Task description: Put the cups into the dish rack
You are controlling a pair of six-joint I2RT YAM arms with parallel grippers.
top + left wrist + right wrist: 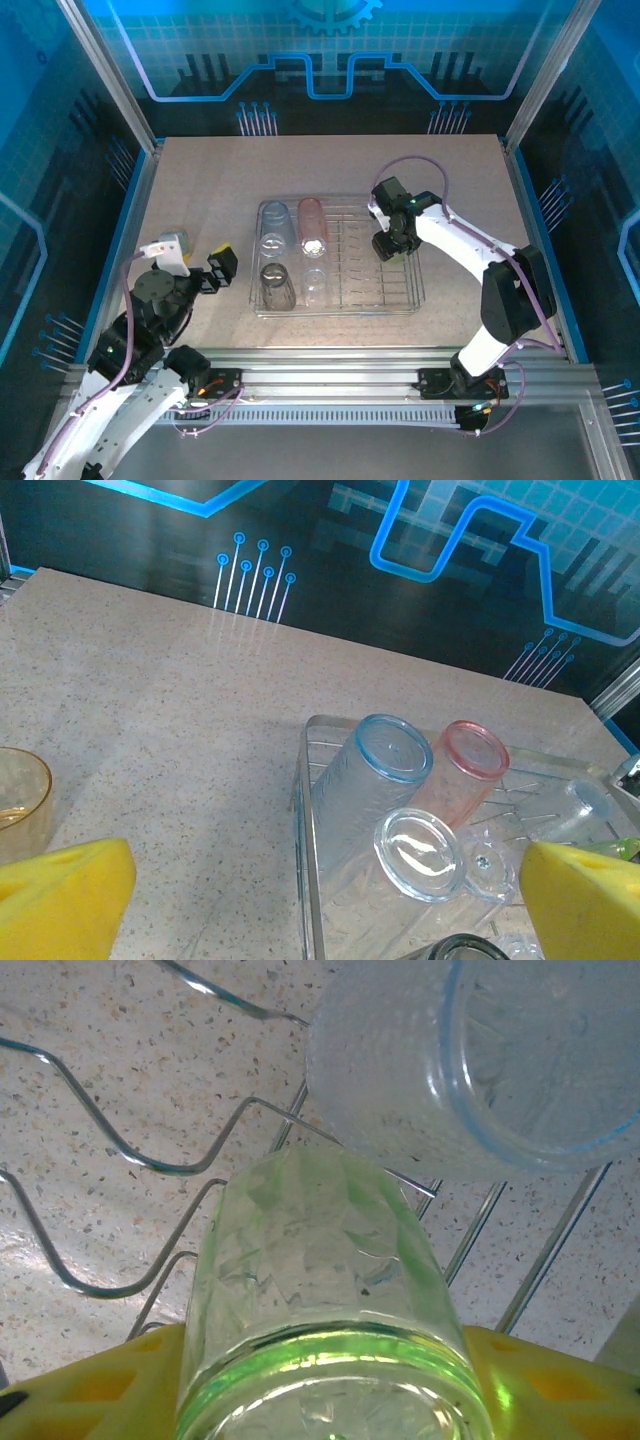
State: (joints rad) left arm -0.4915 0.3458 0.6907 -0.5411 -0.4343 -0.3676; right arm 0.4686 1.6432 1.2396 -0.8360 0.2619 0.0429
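**Top external: right tool (394,244) holding yellow-green cup (320,1260) over dish rack (405,288)**

Right wrist view: we see the yellow-green cup standing upside down on the rack wires. Yellow pads (90,1390) sit against both its sides near the base, so the right tool is closed on it, jaws as wide as the cup. The cup's far end sits just beside a bluish-rimmed cup (420,1070) that stands upside down on the wires. We can't tell if the two touch.

From above, the dish rack sits mid-desk (200,180), a bit closer to the near edge. The right tool hangs over the rack's right half, toward its far side.

We count six cups in the left half of the rack:
- The pale blue cup (272,225) and pink cup (312,222) stand upside down, next to each other, in the far-left part.
- The dark grey cup (277,287) and three clear cups (314,285) stand on the near side of those. We can't tell if these four are mouth up or down.

Left tool (320,890) is wide open. Its yellow fingers (60,890) show at both lower corners of the left wrist view. It hangs high over the desk off the rack's left side, pointing toward the rack.

We also see a yellowish cup (18,795) standing mouth up on the desk near the left edge. It is close to the left tool's left finger and well apart from the rack.
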